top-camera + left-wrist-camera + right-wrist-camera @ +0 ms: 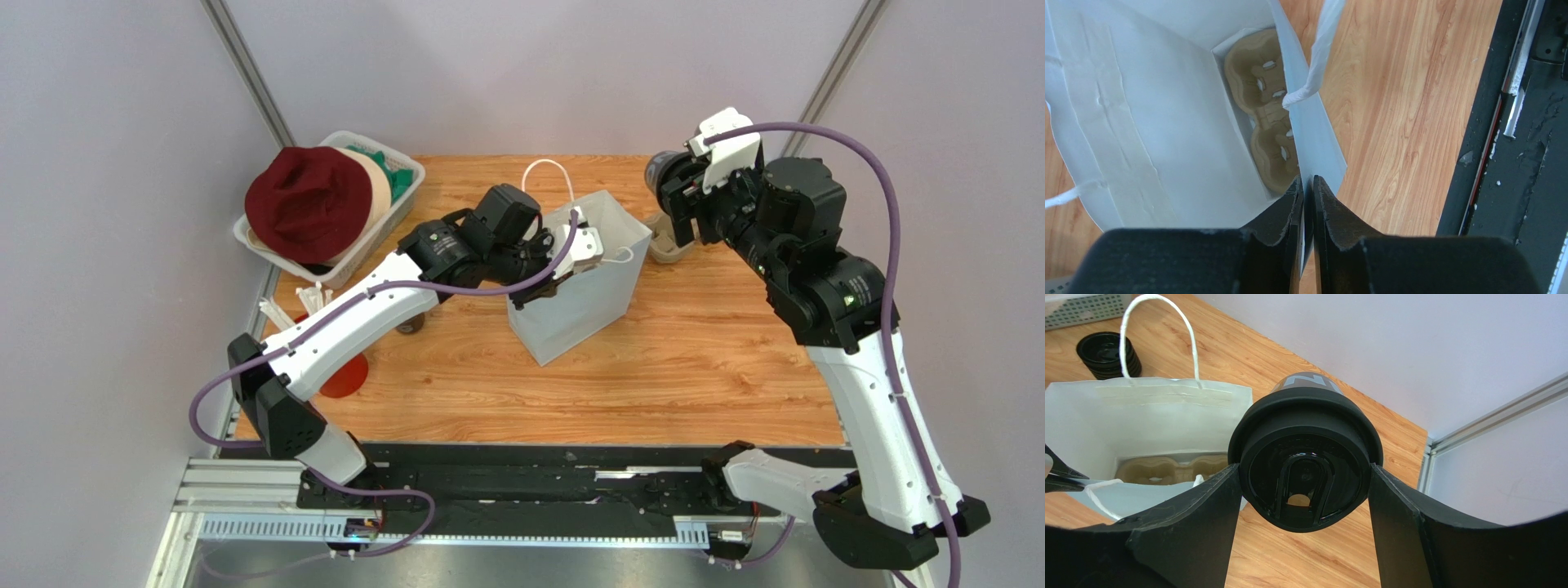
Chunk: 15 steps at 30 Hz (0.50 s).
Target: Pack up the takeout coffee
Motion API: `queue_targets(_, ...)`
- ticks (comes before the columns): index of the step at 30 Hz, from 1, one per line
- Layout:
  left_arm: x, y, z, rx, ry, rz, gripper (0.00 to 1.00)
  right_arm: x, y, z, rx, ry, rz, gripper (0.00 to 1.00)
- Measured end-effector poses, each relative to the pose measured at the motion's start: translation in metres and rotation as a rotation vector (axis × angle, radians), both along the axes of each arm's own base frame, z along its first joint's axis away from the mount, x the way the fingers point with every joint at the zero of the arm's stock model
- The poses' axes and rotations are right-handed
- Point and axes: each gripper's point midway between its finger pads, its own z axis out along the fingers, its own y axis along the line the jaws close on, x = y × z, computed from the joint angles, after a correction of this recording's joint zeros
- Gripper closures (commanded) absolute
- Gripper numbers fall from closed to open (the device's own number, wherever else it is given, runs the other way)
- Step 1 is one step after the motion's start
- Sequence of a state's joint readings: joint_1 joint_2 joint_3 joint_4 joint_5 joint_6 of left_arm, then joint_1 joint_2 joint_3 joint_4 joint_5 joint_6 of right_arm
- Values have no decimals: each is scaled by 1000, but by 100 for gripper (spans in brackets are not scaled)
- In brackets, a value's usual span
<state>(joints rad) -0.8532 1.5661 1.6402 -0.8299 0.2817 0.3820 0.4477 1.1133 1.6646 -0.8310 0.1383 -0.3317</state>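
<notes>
The takeout coffee (1306, 456) is a dark cup with a black lid. My right gripper (1306, 478) is shut on it, a finger on each side of the lid, and holds it in the air just right of the bag. In the top view the cup (664, 170) is at the back right of the table, held by the right gripper (682, 206). The pale-blue paper bag (577, 294) stands open mid-table. My left gripper (1307, 184) is shut on the bag's near wall (1315, 141). A pulp cup tray (1263, 79) lies in the bag's bottom and also shows in the right wrist view (1171, 468).
A white basket (399, 202) holding a dark red hat (307, 202) stands at the back left. White straws (307, 300) and a red object (345, 375) lie by the left edge. A stack of black lids (1106, 352) sits left of the bag. A brown pulp piece (669, 241) lies right of the bag.
</notes>
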Motion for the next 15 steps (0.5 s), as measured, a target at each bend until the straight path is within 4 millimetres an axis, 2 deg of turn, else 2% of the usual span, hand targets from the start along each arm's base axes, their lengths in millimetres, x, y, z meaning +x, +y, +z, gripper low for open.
queue_targets(4,-4,4,1,-1,-20,14,84,-2,8,-5,37,37,31,70)
queue_targets(15,-17,1,13,-29,-34,-11,84,5,53,-33,103,272,184,70)
